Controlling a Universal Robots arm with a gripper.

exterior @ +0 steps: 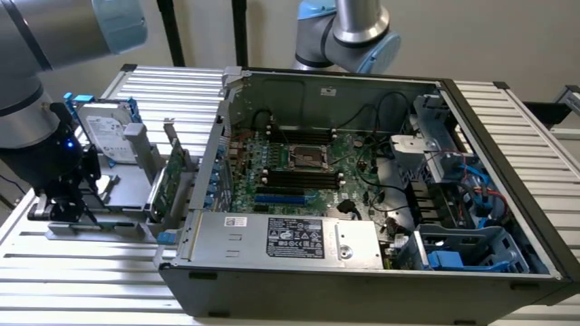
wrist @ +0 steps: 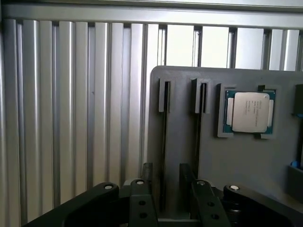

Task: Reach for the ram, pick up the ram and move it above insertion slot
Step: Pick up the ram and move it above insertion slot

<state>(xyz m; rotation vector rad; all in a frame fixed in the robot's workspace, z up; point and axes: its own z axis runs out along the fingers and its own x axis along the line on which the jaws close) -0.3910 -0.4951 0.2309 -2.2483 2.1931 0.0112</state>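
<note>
I have the gripper point(exterior: 70, 212) point(wrist: 165, 178) down low over the grey holder tray point(exterior: 122, 231) point(wrist: 182, 132). The tray lies on the slatted table point(wrist: 71, 118) beside the open computer case point(exterior: 363, 288). The two fingers point(wrist: 142, 203) stand a little apart, straddling one of the tray's two long narrow grooves point(wrist: 164, 142). The second groove point(wrist: 200, 142) runs just outside one finger. I see nothing clamped between the fingers. I cannot pick out the ram for certain: the groove between the fingers reads as a thin dark line, and I cannot tell whether the stick sits edge-on in it. Past the second groove, farther from the gripper, a square pocket in the tray holds a processor chip point(wrist: 248, 111), lying flat with its metal lid up. In the exterior view the same tray carries a hard drive point(exterior: 107, 132) standing upright close by the arm. A green expansion card point(exterior: 170, 178) stands on edge between the gripper and the case. Inside the case, well apart from the gripper toward the exterior view's right, the motherboard point(exterior: 349, 146) lies flat, its black memory slots point(exterior: 299, 180) beside the processor socket point(exterior: 308, 156).
</note>
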